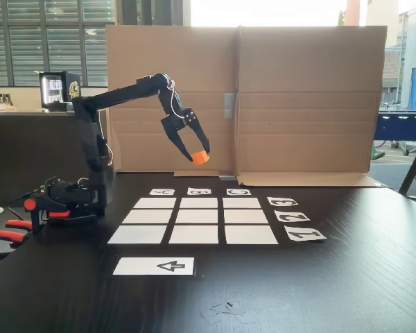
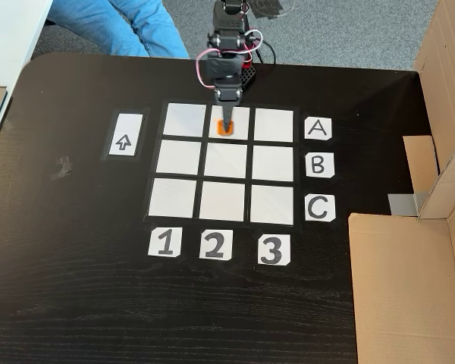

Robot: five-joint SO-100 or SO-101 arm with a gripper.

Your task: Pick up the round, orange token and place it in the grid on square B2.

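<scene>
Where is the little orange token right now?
The orange token is pinched in the claw, up in the air; from above it hangs over the grid's A2 square.

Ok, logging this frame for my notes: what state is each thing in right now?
gripper: fingers shut on the token, raised above the table.
orange token: held in the air, off the grid.
square B2: bare, nothing on it.
grid: all nine squares unoccupied.
cardboard box: standing open behind the grid.
</scene>
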